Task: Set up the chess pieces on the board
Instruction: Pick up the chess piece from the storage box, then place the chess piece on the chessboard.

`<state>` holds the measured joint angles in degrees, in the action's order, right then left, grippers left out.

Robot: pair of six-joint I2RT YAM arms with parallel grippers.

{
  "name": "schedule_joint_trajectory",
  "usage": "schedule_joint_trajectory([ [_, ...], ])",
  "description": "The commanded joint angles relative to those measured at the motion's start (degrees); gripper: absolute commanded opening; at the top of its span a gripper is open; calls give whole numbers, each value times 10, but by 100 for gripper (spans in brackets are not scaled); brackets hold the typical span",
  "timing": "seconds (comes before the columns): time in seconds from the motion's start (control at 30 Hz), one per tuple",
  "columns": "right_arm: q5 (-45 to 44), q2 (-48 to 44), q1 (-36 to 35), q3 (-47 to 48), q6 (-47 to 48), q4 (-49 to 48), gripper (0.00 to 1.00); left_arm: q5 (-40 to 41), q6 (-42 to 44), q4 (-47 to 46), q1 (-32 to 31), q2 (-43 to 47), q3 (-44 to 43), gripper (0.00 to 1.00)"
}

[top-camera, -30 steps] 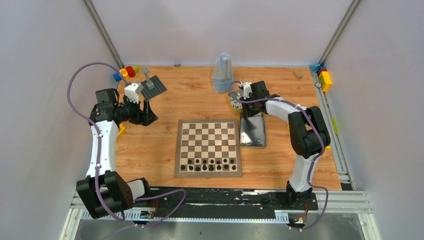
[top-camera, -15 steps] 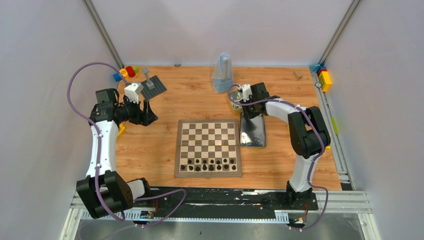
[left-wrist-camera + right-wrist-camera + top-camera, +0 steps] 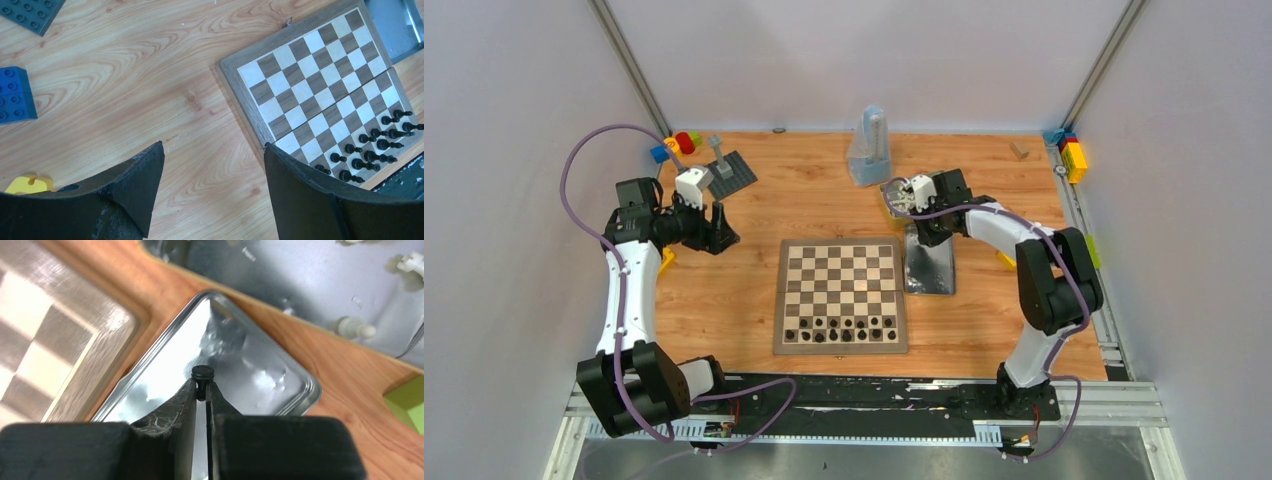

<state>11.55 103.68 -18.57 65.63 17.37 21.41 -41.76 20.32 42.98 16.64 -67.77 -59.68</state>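
Observation:
The board (image 3: 841,295) lies in the middle of the table, with several black chess pieces (image 3: 842,328) standing in its near rows; both also show in the left wrist view, the board (image 3: 320,80) and the pieces (image 3: 372,150). My right gripper (image 3: 927,230) (image 3: 201,385) is shut on a small black chess piece (image 3: 202,374), held above a shiny flat tin (image 3: 235,360) (image 3: 931,270). A second tin (image 3: 310,275) (image 3: 899,196) beyond it holds white pieces (image 3: 352,329). My left gripper (image 3: 717,232) (image 3: 214,145) is open and empty over bare wood, left of the board.
A dark grey studded plate (image 3: 729,172) and coloured blocks (image 3: 679,145) sit at the back left. A clear container (image 3: 869,150) stands at the back centre. Blocks (image 3: 1072,155) lie at the right rail. A blue block (image 3: 15,95) and a green block (image 3: 407,397) lie nearby.
My right gripper has moved a little towards the near side, over the flat tin, and its elbow has swung right. The left arm has barely moved.

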Motion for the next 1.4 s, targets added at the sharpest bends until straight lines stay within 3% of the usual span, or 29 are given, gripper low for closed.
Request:
schedule_joint_trajectory([
  [0.0,66,-78,-2,-6,43,48,0,-30,41,18,6,8,-25,81],
  [0.13,137,-123,-19,4,66,94,0,-66,70,22,5,21,-24,79],
  [0.3,181,-164,-83,15,71,104,0,-166,88,8,-20,39,-19,76],
  [0.53,255,-142,-179,86,49,99,0,-199,111,9,-207,17,-46,79],
  [0.7,348,-115,-193,134,32,106,0,-229,223,-29,-290,19,-19,83],
  [0.93,437,-103,-194,153,10,121,0,-221,331,-76,-352,6,-3,83],
  [1.37,470,-106,-195,151,-8,130,0,-179,378,-122,-440,-36,-2,70],
])
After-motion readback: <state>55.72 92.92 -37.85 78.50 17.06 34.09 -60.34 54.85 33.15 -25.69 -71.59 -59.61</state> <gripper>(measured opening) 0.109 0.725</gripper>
